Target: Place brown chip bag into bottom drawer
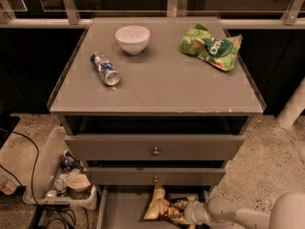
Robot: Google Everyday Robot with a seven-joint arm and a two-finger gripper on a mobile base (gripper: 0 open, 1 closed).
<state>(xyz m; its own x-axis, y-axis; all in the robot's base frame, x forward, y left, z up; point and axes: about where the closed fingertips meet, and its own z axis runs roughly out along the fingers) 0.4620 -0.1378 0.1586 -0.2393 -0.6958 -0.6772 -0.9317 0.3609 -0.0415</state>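
Note:
The brown chip bag (164, 207) lies in the open bottom drawer (119, 211) at the lower edge of the camera view, its pale end pointing up under the middle drawer. My gripper (188, 213) reaches in from the lower right on a pale arm and sits at the bag's right side, touching or very close to it. The bag's lower part is cut off by the picture's edge.
On the cabinet top (157, 89) lie a white bowl (132, 38), a tipped can (105, 68) and a green chip bag (211, 46). Two upper drawers with round knobs (156, 151) stand partly open. A bin of clutter (66, 180) and cables sit on the floor at the left.

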